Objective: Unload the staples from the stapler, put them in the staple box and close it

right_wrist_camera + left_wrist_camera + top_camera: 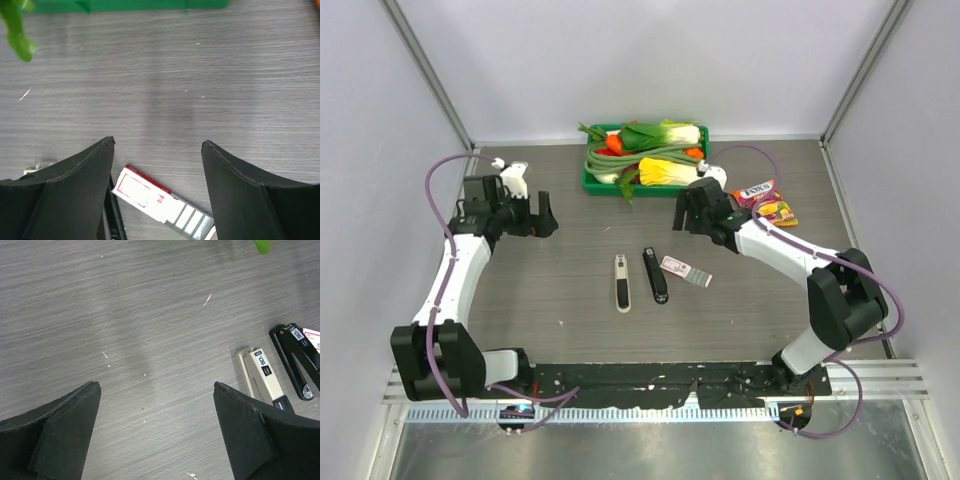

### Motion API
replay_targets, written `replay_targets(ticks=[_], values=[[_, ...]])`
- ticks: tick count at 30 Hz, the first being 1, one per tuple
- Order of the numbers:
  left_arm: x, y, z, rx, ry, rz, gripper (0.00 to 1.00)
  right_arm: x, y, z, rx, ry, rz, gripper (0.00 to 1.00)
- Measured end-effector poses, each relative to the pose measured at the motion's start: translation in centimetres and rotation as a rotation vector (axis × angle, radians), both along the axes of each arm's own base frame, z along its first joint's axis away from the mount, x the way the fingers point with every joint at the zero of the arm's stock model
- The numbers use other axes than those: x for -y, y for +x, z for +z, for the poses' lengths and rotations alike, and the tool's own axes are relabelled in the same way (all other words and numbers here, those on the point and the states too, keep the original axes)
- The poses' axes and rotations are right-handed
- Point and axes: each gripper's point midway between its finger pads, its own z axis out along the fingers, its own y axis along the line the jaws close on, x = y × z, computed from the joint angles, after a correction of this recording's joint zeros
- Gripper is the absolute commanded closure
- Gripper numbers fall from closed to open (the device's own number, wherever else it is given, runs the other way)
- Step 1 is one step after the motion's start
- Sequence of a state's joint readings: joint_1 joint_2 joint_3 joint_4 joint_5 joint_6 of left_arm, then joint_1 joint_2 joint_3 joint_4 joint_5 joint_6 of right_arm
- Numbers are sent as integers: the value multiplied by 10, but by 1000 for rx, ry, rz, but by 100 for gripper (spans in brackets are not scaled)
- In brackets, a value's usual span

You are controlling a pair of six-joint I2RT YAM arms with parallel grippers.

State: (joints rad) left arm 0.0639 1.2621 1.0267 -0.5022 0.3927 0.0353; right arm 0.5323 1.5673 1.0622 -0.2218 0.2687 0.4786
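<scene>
White stapler lies just beside black stapler — left gripper, right gripper spread, empty.

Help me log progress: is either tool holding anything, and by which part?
Nothing is held: left tool and right tool both stand open and empty; the stapler lies untouched.

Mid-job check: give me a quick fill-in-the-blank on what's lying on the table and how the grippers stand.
1. In the top view, the white stapler lies just to the ___ of the black stapler.
2. The left gripper and the right gripper both stand ___, holding nothing.
3. The vegetables sit in a ___ tray.
Missing words: left; open; green.
</scene>
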Motion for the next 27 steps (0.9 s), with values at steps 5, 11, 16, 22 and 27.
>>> replay_targets(ticks=[5,11,16,22,27], values=[[1,-4,-4,-15,-33,-5,0,-35,-5,8,10,-15,102,23],[2,-9,-12,-45,-91,10,0,-81,-4,14,12,-29,216,22],[-2,-7,-9,-42,-142,36,0,-120,-16,5,-28,-71,312,8],[-21,-7,-6,-51,-242,96,0,-141,-40,-25,-114,-135,396,8],[-15,-11,-13,-76,-283,74,0,-141,-54,-35,-159,-172,413,8]])
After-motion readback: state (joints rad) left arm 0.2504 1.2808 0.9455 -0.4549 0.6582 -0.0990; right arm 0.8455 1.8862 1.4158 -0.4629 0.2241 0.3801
